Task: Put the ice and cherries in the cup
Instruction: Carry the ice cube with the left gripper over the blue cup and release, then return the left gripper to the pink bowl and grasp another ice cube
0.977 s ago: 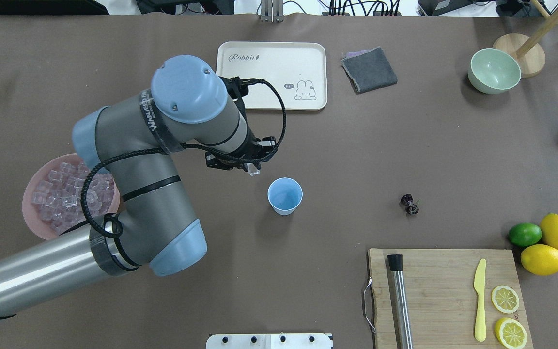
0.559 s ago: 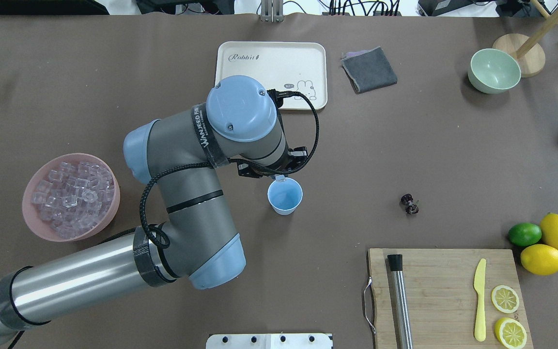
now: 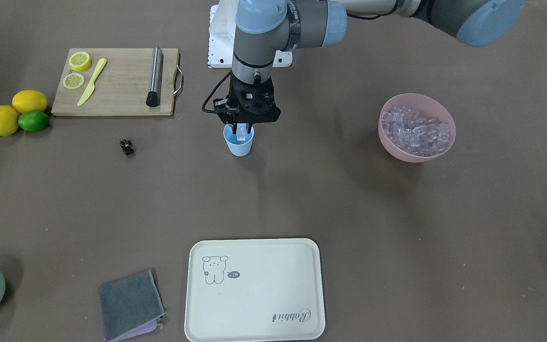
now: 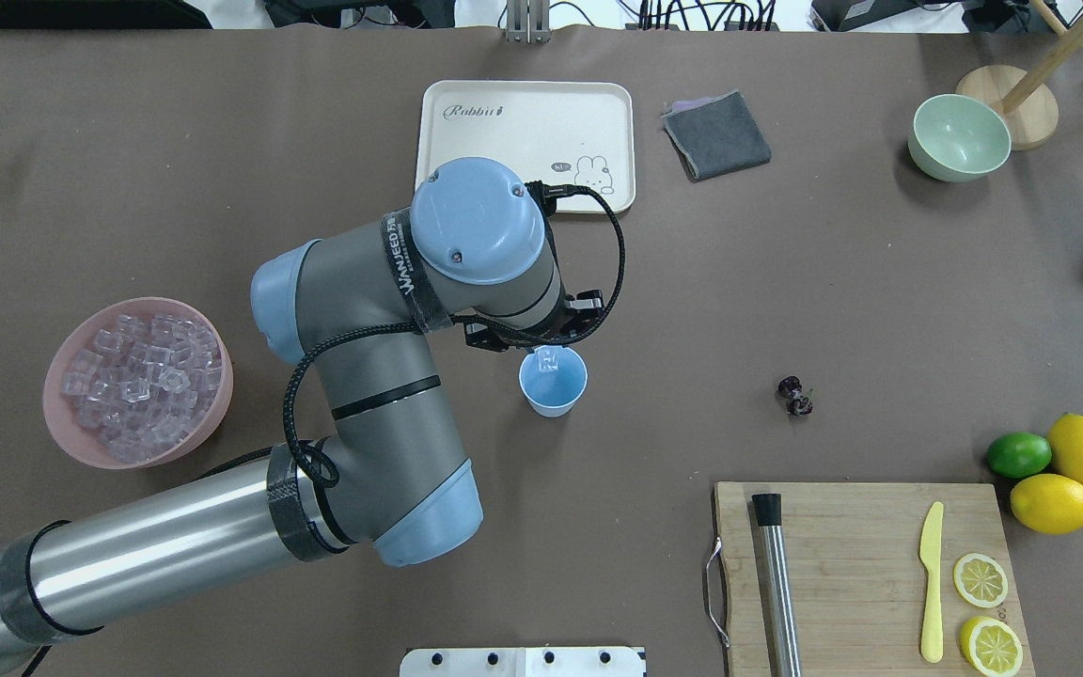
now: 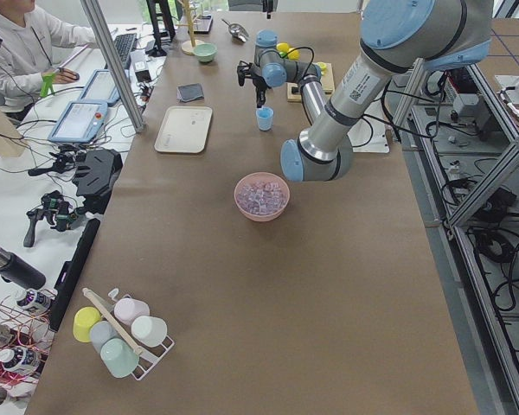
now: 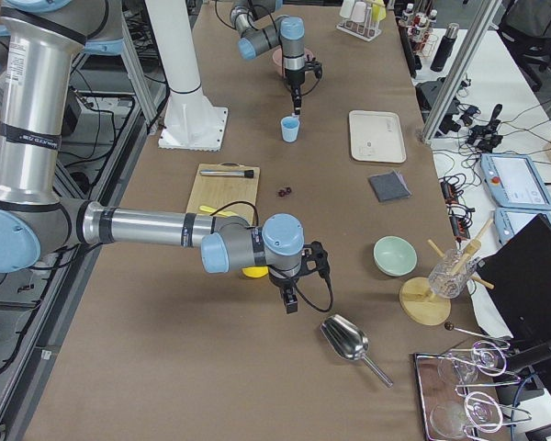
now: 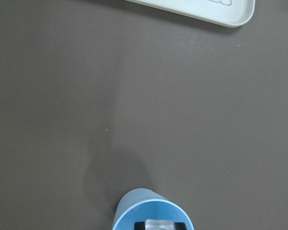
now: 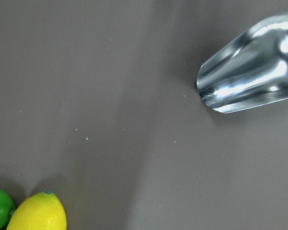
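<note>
The light-blue cup stands upright at mid table. My left gripper is opening to let go of one clear ice cube just over the far side of the cup's mouth. In the left wrist view the cube sits between the pads over the cup. More ice fills the pink bowl at the left. The dark cherries lie on the table right of the cup. My right gripper shows in the exterior left and right views, and I cannot tell its state.
A cream tray and a grey cloth lie beyond the cup. A cutting board with muddler, knife and lemon slices is at the near right, beside lemons and a lime. A pale green bowl and a metal scoop are at the right.
My left arm has moved slightly right from beside the cup, bringing the ice cube over it. The cube now hangs over the cup's mouth.
</note>
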Controlling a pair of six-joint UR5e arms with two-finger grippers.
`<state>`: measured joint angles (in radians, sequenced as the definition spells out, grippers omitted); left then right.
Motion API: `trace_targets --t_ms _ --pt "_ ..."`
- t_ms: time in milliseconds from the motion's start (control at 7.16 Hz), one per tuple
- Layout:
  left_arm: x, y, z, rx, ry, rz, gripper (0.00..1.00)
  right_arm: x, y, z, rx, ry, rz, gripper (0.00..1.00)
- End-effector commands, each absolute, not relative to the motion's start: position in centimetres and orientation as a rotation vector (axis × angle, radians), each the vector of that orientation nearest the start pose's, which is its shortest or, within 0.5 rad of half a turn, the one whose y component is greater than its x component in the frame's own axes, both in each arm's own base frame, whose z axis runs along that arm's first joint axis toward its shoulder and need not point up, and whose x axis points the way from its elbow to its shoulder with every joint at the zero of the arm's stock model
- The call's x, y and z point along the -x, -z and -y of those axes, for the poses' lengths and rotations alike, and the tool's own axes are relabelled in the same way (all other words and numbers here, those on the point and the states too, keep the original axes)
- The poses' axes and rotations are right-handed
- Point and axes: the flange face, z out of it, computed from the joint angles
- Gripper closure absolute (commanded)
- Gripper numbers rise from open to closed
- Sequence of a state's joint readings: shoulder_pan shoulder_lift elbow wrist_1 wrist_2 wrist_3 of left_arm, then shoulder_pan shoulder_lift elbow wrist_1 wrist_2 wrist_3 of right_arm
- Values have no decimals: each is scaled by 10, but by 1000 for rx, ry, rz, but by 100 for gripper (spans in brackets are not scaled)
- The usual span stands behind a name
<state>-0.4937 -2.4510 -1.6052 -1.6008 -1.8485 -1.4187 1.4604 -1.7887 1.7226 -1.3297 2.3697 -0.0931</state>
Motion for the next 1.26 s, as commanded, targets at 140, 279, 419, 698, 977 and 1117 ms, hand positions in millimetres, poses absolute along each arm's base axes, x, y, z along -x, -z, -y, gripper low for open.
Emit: trace_targets --t_ms 140,279,419,698,977,1117 --pt "-551 -92 438 -101 150 -986 26 -16 -655 415 -161 263 798 0" --pt "-504 -129 442 -135 93 -978 26 -16 -656 417 -159 262 799 0" --pt "-448 -180 430 -177 10 -960 26 -17 -652 417 -168 263 799 0" --pt "-377 -258 423 -179 -28 -887 26 -16 -650 418 -179 269 798 0" --pt "-307 -319 411 -231 -111 -792 26 -16 -648 419 -186 264 798 0" --pt "-300 -337 407 -239 -175 -757 26 -16 -646 419 -190 264 798 0"
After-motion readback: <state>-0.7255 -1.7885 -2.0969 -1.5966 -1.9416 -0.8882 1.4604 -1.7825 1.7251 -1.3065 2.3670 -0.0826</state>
